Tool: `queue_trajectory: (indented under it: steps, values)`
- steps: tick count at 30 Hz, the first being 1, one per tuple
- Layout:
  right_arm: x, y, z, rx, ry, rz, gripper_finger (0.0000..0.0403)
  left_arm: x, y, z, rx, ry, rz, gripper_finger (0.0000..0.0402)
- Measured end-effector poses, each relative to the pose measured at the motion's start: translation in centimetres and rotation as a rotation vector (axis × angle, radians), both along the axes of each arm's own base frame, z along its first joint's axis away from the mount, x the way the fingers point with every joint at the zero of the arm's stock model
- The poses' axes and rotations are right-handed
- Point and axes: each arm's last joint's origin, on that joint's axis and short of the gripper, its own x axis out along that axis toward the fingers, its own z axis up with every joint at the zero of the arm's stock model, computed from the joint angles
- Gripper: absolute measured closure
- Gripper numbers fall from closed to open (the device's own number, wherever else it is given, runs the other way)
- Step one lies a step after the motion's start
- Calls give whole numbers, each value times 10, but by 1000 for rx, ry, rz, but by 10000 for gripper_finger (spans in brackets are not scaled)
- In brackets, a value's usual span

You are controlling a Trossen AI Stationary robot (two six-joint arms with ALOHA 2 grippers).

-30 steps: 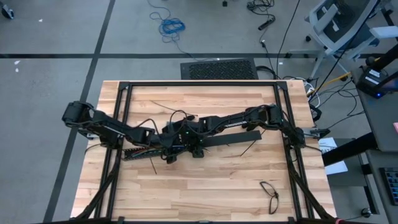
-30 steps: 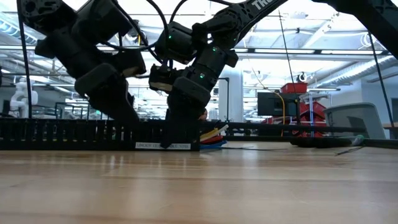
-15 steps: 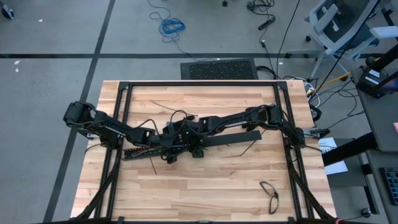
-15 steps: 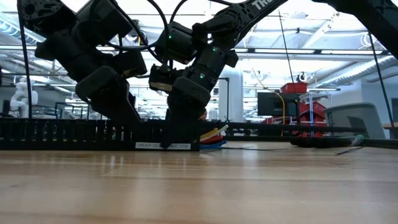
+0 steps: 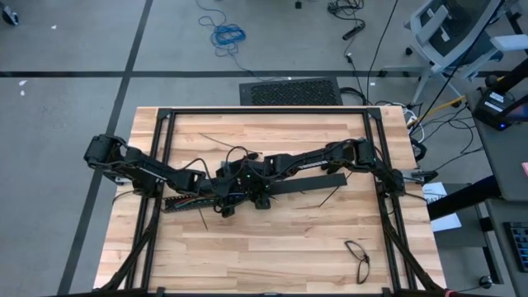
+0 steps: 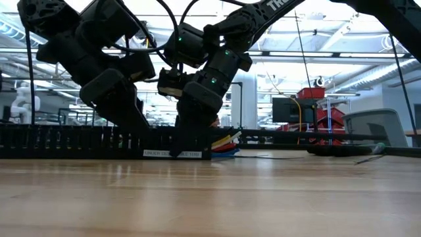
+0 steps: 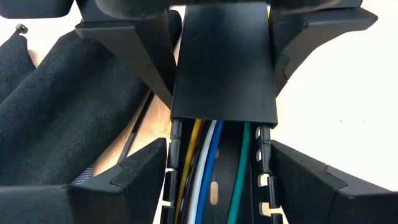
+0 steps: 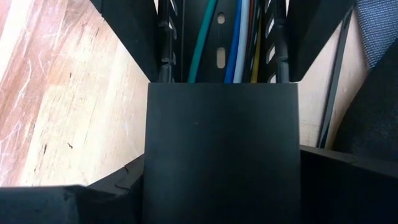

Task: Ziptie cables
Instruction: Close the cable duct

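Note:
A long black slotted duct (image 5: 186,201) lies across the middle of the table. The cables (image 7: 208,162), yellow, white, blue and green, run inside it side by side. A flat black cover (image 7: 224,68) sits on the duct and hides them from there on; their coloured ends (image 6: 225,143) show at the duct's end. My left gripper (image 7: 217,180) straddles the uncovered duct. My right gripper (image 8: 224,180) faces it just beyond, shut on the cover (image 8: 224,149). The two grippers (image 5: 216,192) (image 5: 249,191) stand close together. My left gripper has the duct's two slotted side walls (image 7: 176,149) between its fingers (image 7: 134,177), just short of the cover's end. The fingers slant down from the table's left and run along the duct. The duct rests on the table. My right gripper pinches the cover by its two long edges (image 8: 152,155) between its fingers (image 8: 118,180), near the cover's end. The fingers slant steeply down from the table's right and run along the cover. The cover lies on top of the duct.
Thin black strips lie loose on the wood (image 5: 330,196) (image 5: 216,139) (image 7: 134,134). A dark looped cable (image 5: 357,254) lies near the front right corner. A black frame (image 5: 264,110) runs round the table. The near half of the table (image 6: 210,197) is bare wood.

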Motion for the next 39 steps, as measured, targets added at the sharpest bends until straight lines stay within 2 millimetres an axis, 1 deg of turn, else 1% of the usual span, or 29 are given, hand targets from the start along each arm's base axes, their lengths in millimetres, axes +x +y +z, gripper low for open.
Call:
queue_trajectory:
  steps: [9, 25, 33, 39]
  values:
    - [0, 0, 0, 0, -2, 0, 147, 3, 0, 3, 16, -42, -8, 139]
    - [0, 0, 0, 0, -4, 0, 147, 0, -1, 0, 15, -35, -16, 140]
    - [0, 0, 0, 0, -4, 0, 147, 0, -1, 0, 13, -35, -19, 158]
    - [2, 0, 1, -2, -26, 3, 147, -1, -1, -1, 15, -29, -19, 160]
